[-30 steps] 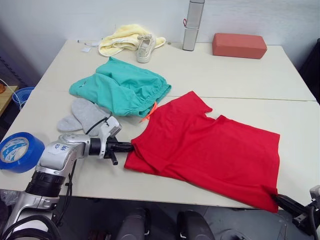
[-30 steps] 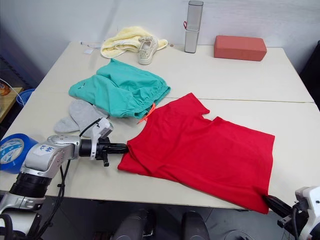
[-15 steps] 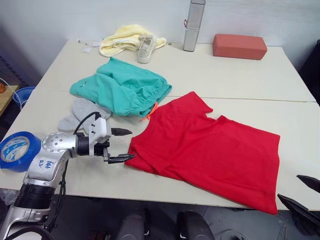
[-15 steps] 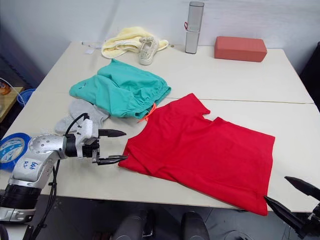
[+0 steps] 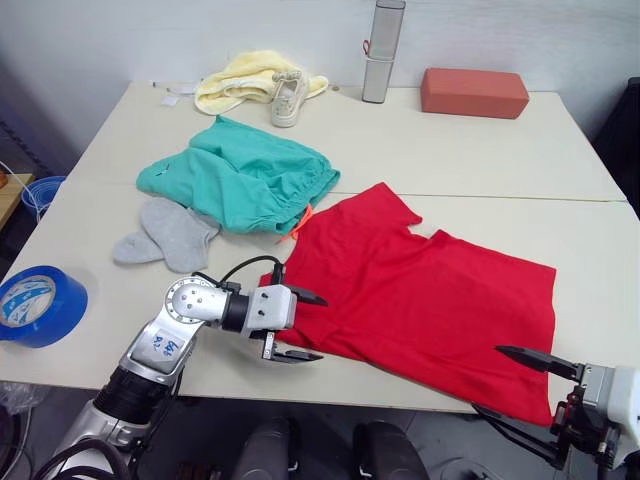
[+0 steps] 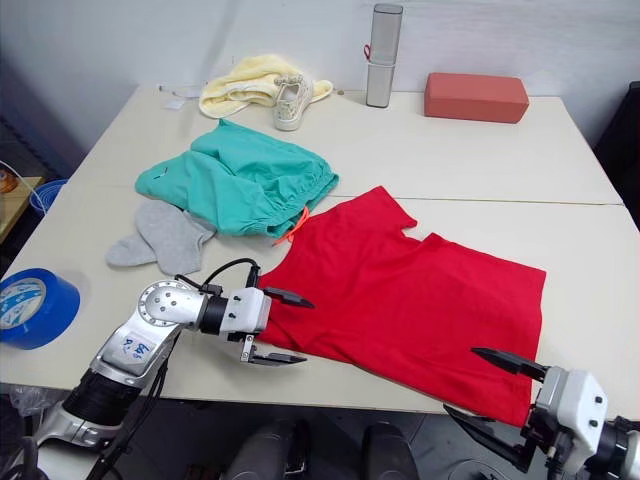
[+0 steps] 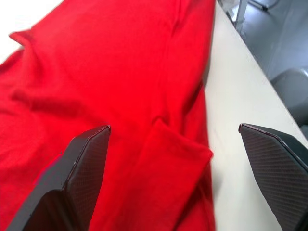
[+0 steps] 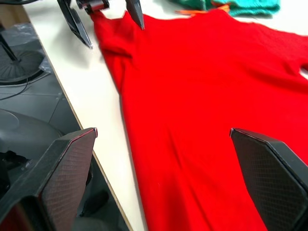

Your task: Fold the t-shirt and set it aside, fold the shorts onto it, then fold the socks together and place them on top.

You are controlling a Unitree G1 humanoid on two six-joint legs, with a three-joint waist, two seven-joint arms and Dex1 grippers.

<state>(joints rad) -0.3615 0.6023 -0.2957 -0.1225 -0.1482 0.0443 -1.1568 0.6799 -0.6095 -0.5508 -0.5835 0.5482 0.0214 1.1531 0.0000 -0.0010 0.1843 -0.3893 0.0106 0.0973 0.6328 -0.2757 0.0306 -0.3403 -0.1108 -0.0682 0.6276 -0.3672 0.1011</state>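
Little here can be read — the silver forearm shell of the left arm (image 5: 158,346) bears blue handwritten marks, perhaps digits, too small to make out. The blue roll of tape (image 5: 38,305) carries unreadable white print.

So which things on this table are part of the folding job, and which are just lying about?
Part of the job:
- red t-shirt
- green shorts
- grey socks
- left tool and right tool, both open at the t-shirt's near edge

Lying about:
- yellow cloth
- white shoe
- silver bottle
- red block
- blue tape roll
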